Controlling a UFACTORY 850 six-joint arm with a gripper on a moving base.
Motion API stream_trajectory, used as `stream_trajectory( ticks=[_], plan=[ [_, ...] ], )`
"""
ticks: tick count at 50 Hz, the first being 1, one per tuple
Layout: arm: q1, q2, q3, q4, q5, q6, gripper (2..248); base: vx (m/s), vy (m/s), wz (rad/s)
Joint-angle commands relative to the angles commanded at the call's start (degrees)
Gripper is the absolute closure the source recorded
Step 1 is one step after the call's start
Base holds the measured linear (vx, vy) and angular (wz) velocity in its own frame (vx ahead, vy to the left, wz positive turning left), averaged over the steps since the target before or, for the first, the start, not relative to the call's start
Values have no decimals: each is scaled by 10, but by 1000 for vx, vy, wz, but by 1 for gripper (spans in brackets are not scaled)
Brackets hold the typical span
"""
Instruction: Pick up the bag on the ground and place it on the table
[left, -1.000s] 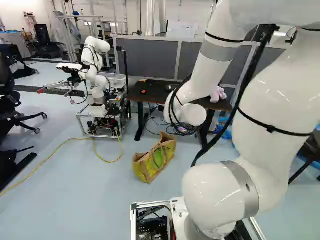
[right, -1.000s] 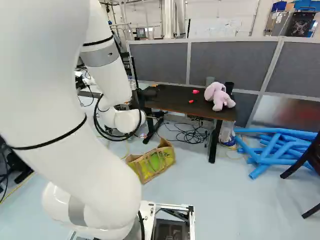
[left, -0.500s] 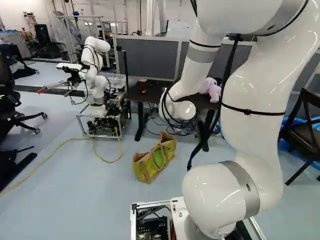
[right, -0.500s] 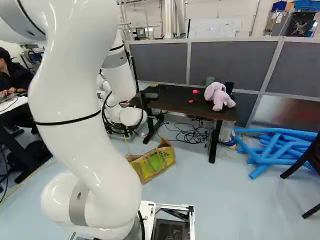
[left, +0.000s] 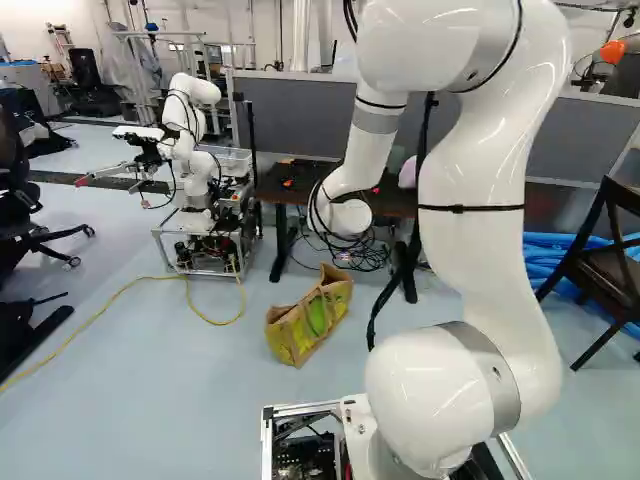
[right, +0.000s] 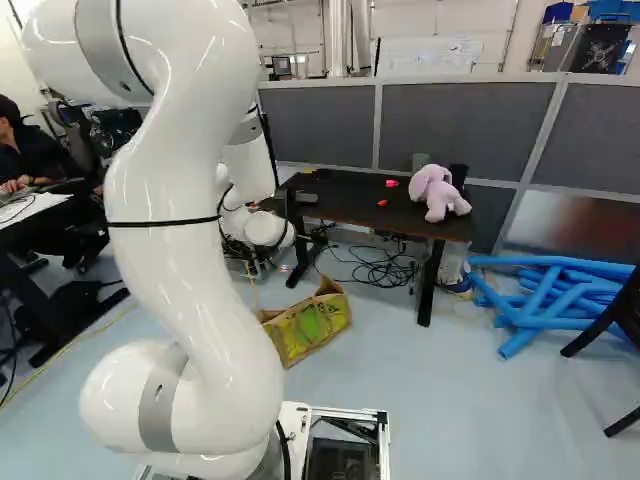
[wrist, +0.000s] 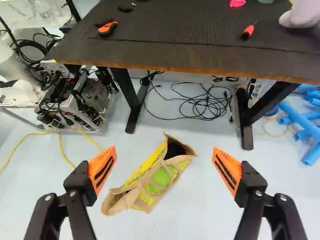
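Note:
In the wrist view my gripper (wrist: 164, 156) stands wide open, its orange pads far apart with nothing gripped. Beyond and between the fingertips, well below them, the brown, yellow and green bag (wrist: 159, 179) rests on the floor, its mouth partly open. The same bag (left: 308, 318) is near the middle of the left base view, in front of the table. The dark table (right: 350, 208) stands behind the bag. In both base views my wrist largely hides the gripper.
A pink plush toy (right: 438, 192) and small red items are on the table. Cables (wrist: 200, 104) lie beneath it. Blue foam tubes (right: 550, 300) and a dark chair (left: 605, 265) stand to the right. Another robot (left: 195, 150) stands left, with a yellow cable (left: 100, 318) near it.
My arm has swung leftward in the left base view, its upper part uncovering the chair and blue tubes. The bag and the base have stayed put.

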Motion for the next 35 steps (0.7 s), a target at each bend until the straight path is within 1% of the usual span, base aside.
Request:
stream_trajectory(
  ticks=[35],
  plan=[
    [32,-129,-123,86,-55,0,3,0,0,0]
  ],
)
